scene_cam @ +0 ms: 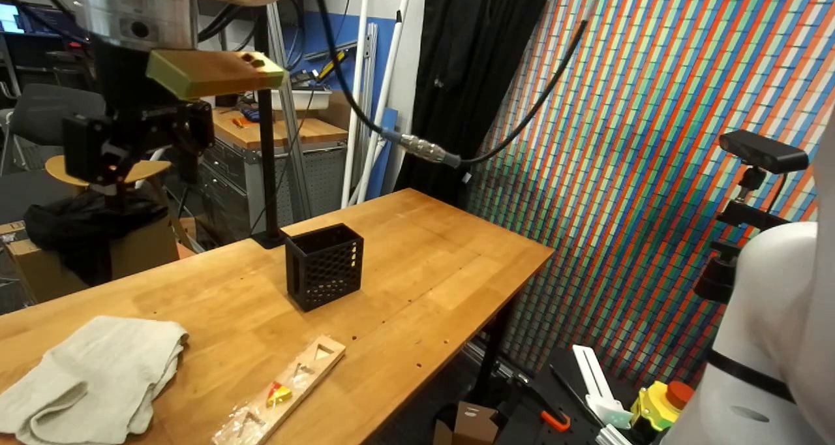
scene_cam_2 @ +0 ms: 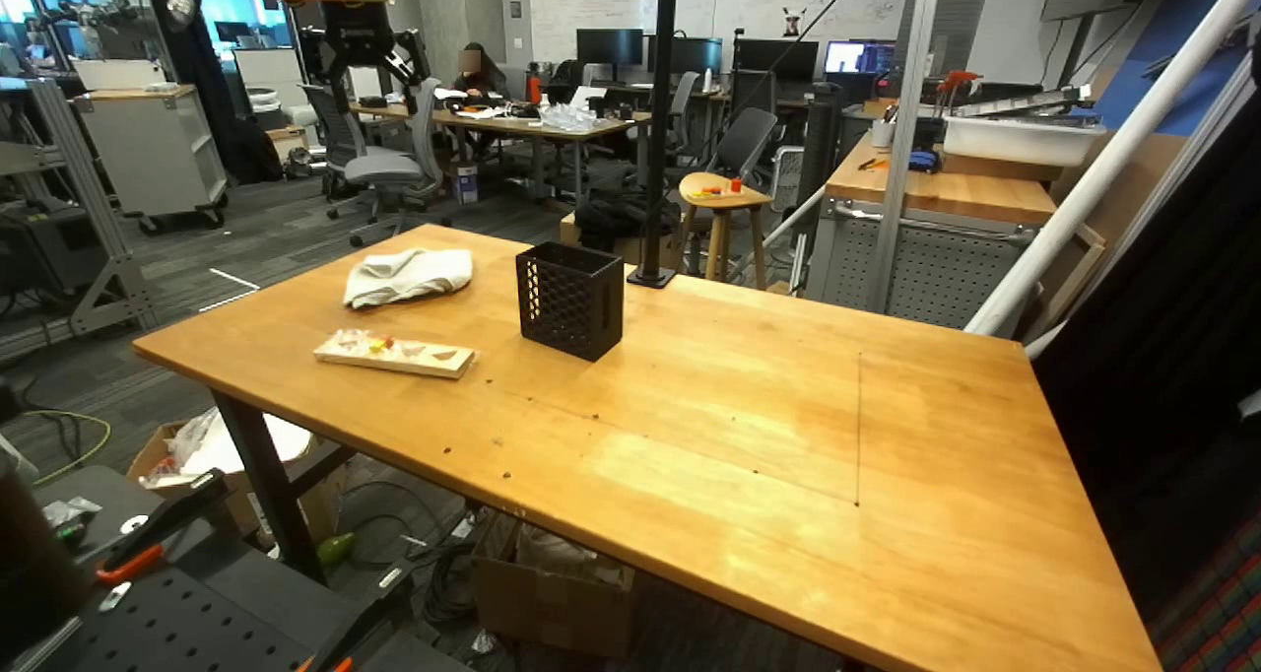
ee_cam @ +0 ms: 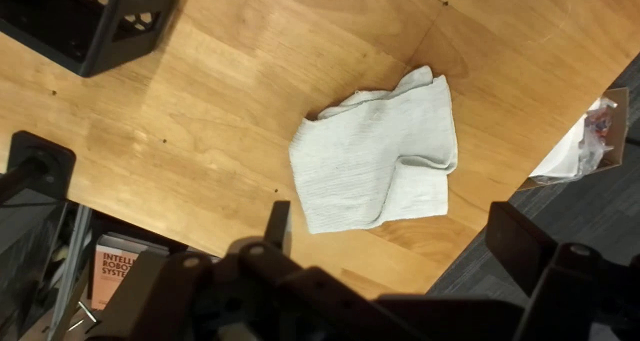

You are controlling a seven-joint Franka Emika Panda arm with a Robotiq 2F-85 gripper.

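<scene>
while the broad, honey-brown wooden table [scene_cam_2: 749, 396] spreads out below me, my black two-fingered gripper [scene_cam_2: 377, 105] hangs high toward one end of it, jaws spread wide, pinching nothing and touching nothing. of what lies below, the loosely folded, off-white fabric cloth [ee_cam: 365, 156] seems nearest to me: it rests flat on the wood close to that end, one part doubled back, and my wrist view shows it between and beyond my fingertips. i judge this a hover ahead of any contact; a move onto the cloth would call for centring over it, coming down until my fingers straddle a fold, and only then bringing them together. apart from the cloth stands the upright, black, box-shaped holder [scene_cam: 326, 269] with lattice walls. nearer to the cloth lies the long, flat, pale wooden board [scene_cam: 301, 383] with triangular recesses along its top. smallest of all, a red-and-yellow, roughly triangular piece [scene_cam: 278, 394] sits on that board; whether it is seated in a recess i cannot tell.
</scene>
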